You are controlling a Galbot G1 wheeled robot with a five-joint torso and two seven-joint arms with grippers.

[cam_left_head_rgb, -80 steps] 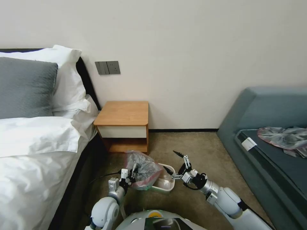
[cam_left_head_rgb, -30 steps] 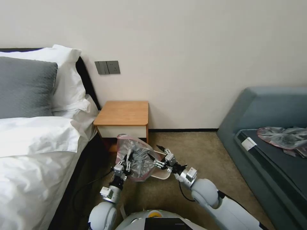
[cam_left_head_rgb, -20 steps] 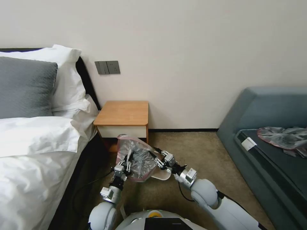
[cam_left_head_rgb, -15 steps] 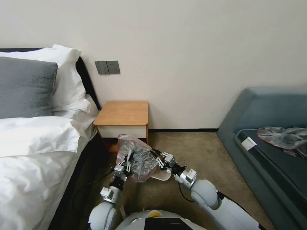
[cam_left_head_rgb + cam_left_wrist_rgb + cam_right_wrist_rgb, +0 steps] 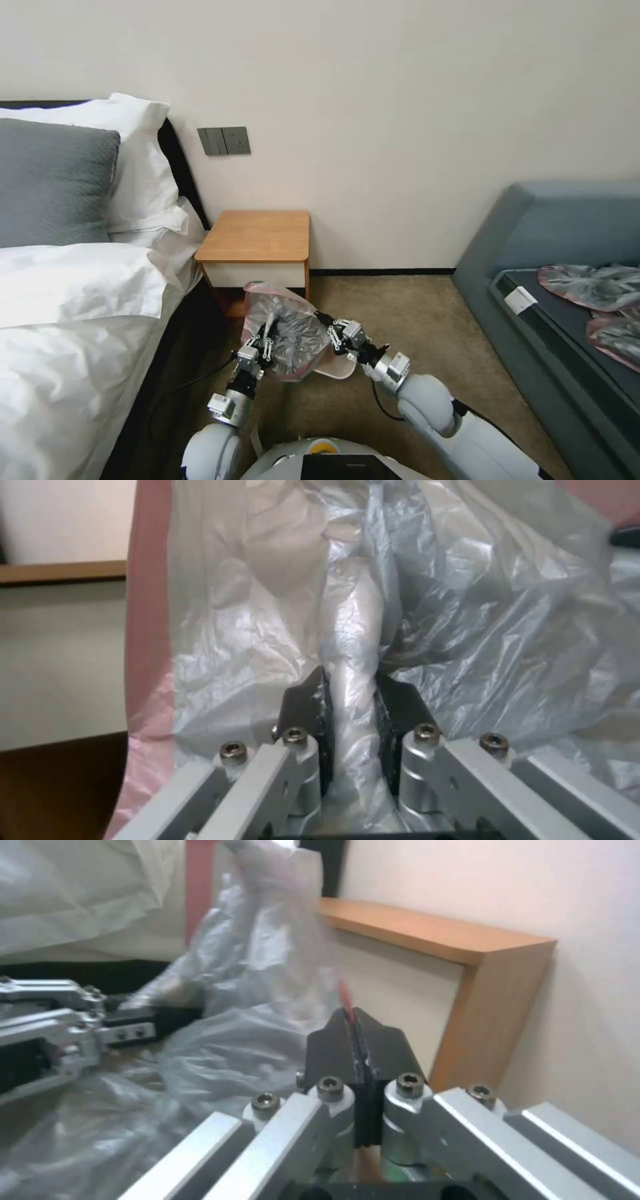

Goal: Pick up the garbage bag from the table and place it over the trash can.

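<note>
Bag (image 5: 283, 327) held btwn both: left gripper (image 5: 265, 340) pinching near side, right gripper (image 5: 331, 331) clamped on pink edge; bin (image 5: 333, 363) directly below.

Wrinkly grey garbage bag (image 5: 288, 333) over cream trash can (image 5: 337, 366), before table (image 5: 257, 238)

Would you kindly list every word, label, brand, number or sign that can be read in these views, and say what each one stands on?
No text is readable.
White tag on the sofa: any print is too small to read.
Wall switch panel: no markings readable.
Garbage bag, table and trash can: no lettering visible.
</note>
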